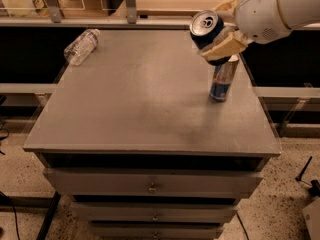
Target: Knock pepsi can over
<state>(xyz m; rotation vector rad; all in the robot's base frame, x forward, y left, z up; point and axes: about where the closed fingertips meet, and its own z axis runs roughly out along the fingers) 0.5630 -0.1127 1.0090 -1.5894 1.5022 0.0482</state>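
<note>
The pepsi can point(204, 24), stout and dark blue with a silver top, is in the air above the right side of the grey cabinet top point(140, 94), tilted with its top facing the camera. My gripper point(218, 30) comes in from the upper right and is shut on it, with tan fingers point(226, 46) on either side of the can. Part of the can's body is hidden behind the fingers.
A taller slim blue-and-silver can with red marks point(222, 79) stands upright right below the held can. A clear plastic bottle point(81, 46) lies on its side at the far left corner. Drawers point(150, 184) front the cabinet, and a rail runs behind it.
</note>
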